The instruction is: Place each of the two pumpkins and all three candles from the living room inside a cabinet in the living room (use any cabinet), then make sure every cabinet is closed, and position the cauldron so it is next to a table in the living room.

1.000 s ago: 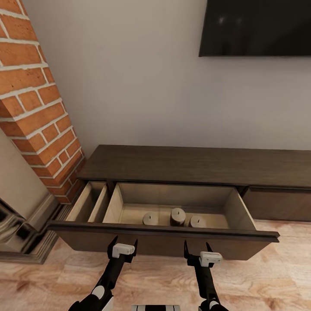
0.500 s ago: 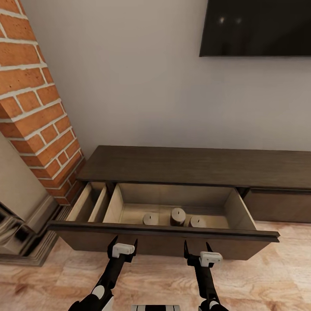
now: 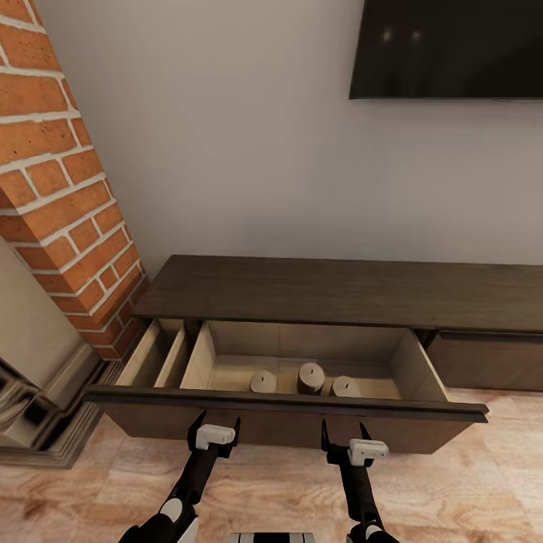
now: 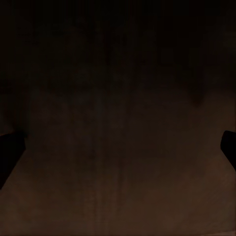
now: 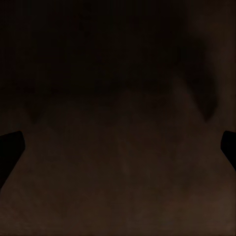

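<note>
Three candles (image 3: 310, 377) are sitting in the open drawer (image 3: 286, 403) of the cabinet (image 3: 339, 290) at lower centre; no pumpkins are showing there; the left gripper (image 3: 218, 424) and right gripper (image 3: 348, 430), both spread and empty, are pointing at its front, so closing is seemingly next.

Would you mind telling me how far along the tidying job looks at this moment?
Done: three candles stand inside the cabinet's open drawer. In hand: nothing is gripped; the left gripper and right gripper are both open, poised just in front of the drawer front, probably about to push it shut. Left: the drawer is not yet closed, and no pumpkin lies in the part of the drawer that shows.
</note>
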